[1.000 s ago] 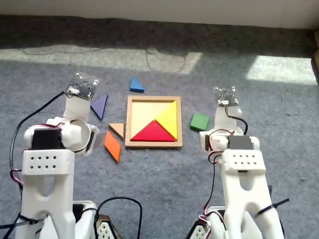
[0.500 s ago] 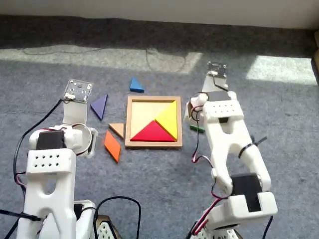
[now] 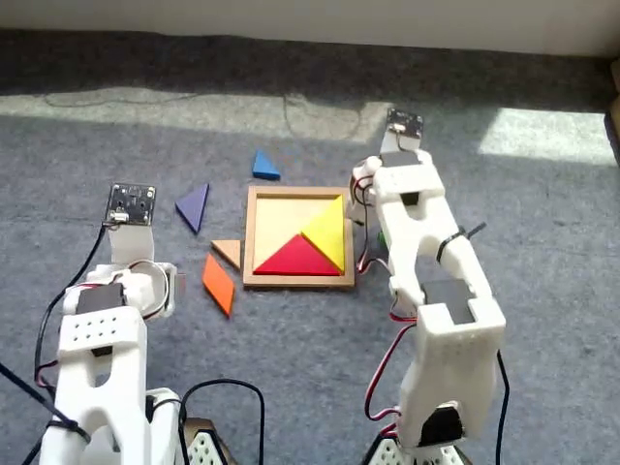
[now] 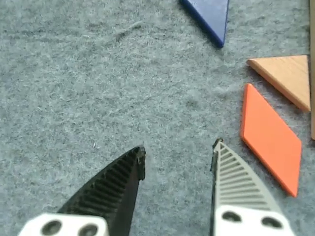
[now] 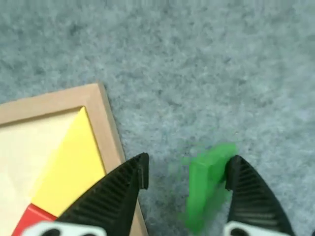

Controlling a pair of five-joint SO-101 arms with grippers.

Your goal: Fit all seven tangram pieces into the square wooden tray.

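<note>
The square wooden tray [image 3: 298, 283] holds a yellow triangle [image 3: 327, 232] and a red triangle [image 3: 295, 258]; the same tray [image 5: 109, 129] shows in the right wrist view. My right gripper [image 5: 188, 158] is open just off the tray's right side. The green square [image 5: 206, 179] lies tilted between its fingers, close against one of them. My left gripper [image 4: 178, 150] is open over bare carpet. Beside it lie an orange parallelogram [image 4: 270, 135], a tan triangle [image 4: 285, 76] and a purple triangle [image 4: 209, 14]. A small blue triangle [image 3: 264, 166] sits beyond the tray.
Grey carpet covers the whole floor, with sunlit patches at the back [image 3: 542, 131]. The right arm [image 3: 417, 232] stretches along the tray's right side. Thin shadows lie on the carpet at the back.
The right arm has swung forward and toward the tray, coming down over the green square. The left arm has drawn back and to the left, away from the purple triangle.
</note>
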